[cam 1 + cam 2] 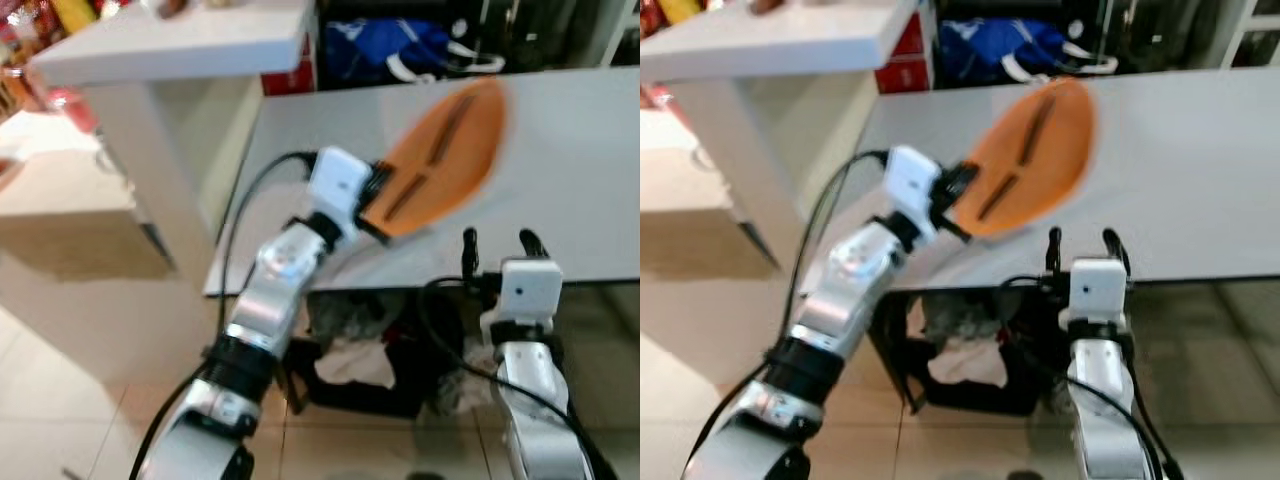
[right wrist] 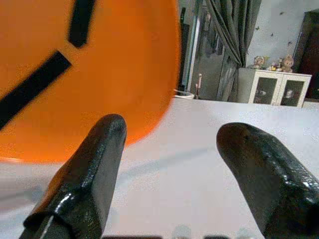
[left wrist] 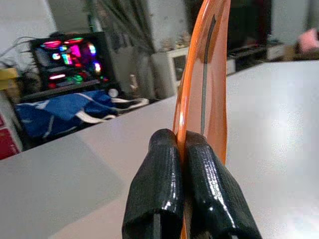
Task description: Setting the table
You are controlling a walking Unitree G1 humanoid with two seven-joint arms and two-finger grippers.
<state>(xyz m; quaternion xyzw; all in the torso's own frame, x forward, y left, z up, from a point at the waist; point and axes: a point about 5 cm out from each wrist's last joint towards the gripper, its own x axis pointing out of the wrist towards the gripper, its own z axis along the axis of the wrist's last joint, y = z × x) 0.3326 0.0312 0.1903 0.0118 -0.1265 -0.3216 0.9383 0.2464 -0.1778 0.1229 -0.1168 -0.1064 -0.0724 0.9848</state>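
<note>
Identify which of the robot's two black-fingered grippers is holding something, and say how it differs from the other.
The left gripper: its fingers pinch the rim of the round orange plate above the white table. The right gripper is open, holding nothing.

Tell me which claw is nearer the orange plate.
Left. The left claw is shut on the orange plate's rim above the table; the right claw hangs open at the near edge.
</note>
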